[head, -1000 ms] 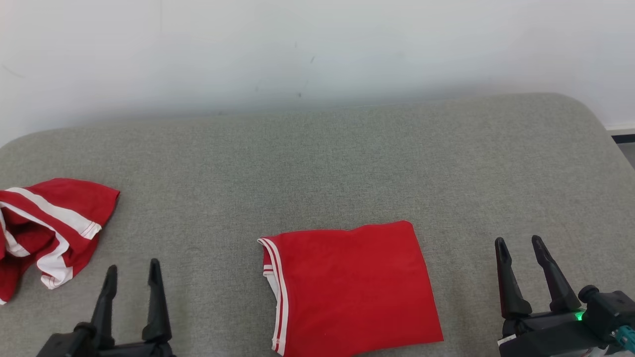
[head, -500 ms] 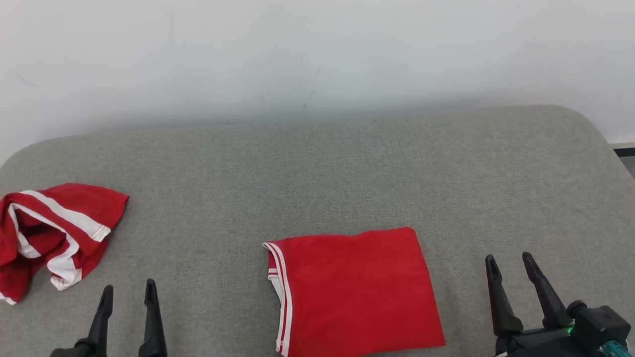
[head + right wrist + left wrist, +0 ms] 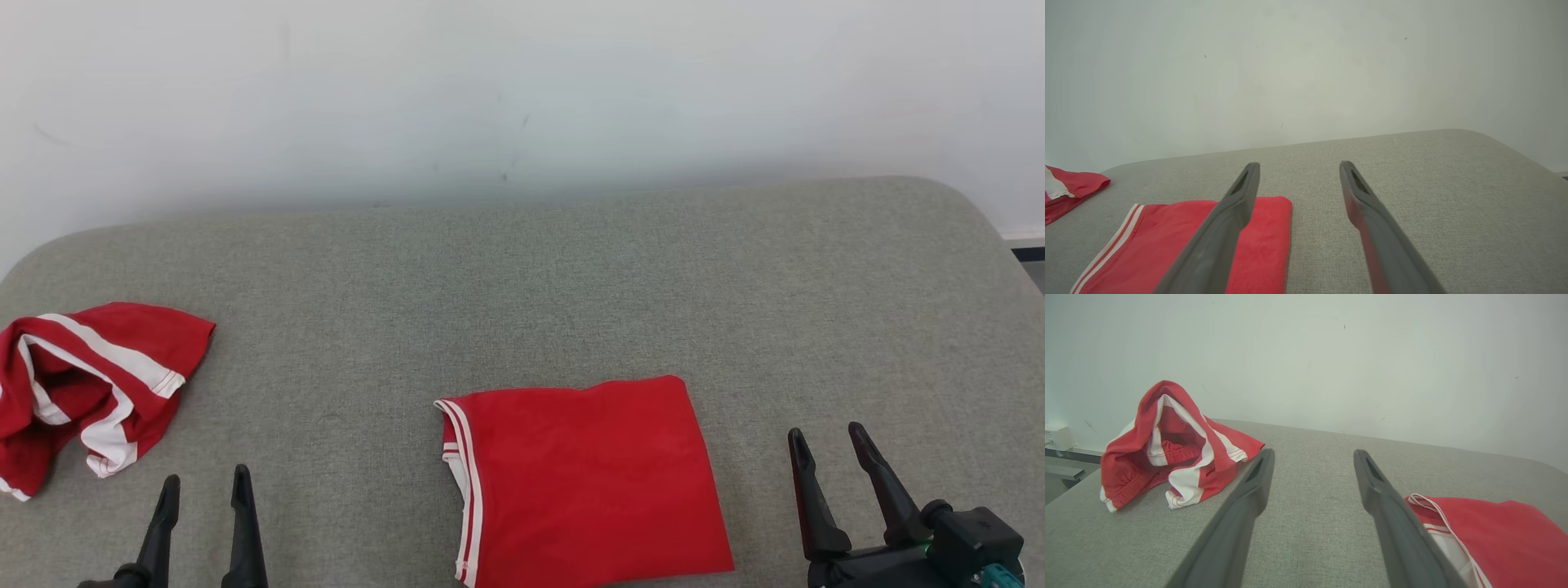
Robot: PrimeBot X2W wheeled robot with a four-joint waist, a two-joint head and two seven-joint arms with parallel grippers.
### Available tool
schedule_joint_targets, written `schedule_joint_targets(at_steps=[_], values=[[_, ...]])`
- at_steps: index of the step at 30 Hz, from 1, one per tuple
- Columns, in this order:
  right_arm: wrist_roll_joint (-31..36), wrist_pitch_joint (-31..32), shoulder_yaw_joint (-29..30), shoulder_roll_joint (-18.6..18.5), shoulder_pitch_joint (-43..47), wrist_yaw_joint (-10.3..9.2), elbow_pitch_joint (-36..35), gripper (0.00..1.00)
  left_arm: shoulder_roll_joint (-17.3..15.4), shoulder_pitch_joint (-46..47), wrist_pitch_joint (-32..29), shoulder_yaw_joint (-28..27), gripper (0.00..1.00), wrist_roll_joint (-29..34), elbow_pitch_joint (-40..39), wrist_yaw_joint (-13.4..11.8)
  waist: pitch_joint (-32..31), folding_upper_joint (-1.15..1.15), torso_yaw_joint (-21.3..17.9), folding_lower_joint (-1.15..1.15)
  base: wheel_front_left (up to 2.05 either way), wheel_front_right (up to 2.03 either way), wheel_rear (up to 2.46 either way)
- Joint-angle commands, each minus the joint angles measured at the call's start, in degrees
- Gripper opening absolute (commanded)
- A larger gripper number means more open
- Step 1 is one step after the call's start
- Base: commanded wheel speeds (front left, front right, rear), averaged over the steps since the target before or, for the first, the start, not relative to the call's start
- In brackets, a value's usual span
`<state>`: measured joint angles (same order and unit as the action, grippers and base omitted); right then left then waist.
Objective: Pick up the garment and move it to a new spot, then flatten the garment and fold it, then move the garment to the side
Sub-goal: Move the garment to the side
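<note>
Grey surface (image 3: 522,286); folded garment (image 3: 588,482) red w/ white edge stripes; crumpled garment (image 3: 98,384) red, white bands.

I take this for a plain test room: a grey fabric-covered platform (image 3: 571,286) stands against a scuffed white wall (image 3: 522,82) behind it, with a small white box (image 3: 1057,437) on a ledge (image 3: 1075,451) past its left edge.

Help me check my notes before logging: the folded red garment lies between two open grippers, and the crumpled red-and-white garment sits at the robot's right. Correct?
One slip: the crumpled red-and-white garment sits at the robot's left, as the head view shows. The folded red garment does lie between the open left gripper and right gripper.
</note>
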<state>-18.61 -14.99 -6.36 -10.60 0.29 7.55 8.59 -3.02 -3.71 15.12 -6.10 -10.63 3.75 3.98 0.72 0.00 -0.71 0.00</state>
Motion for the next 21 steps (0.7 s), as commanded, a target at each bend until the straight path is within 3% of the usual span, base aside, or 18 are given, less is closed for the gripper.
schedule_joint_targets(at_steps=[1,10,21], values=[[0.2,-0.3,0.0,0.1,0.5,-0.15,0.1,1.00,0.1,-0.1,0.0,-0.1,1.00,0.2,-0.3,0.0,0.0,0.00,0.0,0.00,0.00,0.00,0.00],[-0.6,-0.3,-2.4,-1.5,-2.2,-0.15,2.3,1.00,0.1,0.4,0.0,0.2,1.00,0.3,-0.3,0.0,0.7,0.00,0.4,0.00,0.00,0.00,0.00],[-2.9,5.0,-8.2,-2.2,-12.6,-0.15,16.5,1.00,0.1,2.7,0.0,2.9,1.00,-1.1,0.3,-0.8,4.3,0.00,3.2,0.00,0.00,0.00,0.00]])
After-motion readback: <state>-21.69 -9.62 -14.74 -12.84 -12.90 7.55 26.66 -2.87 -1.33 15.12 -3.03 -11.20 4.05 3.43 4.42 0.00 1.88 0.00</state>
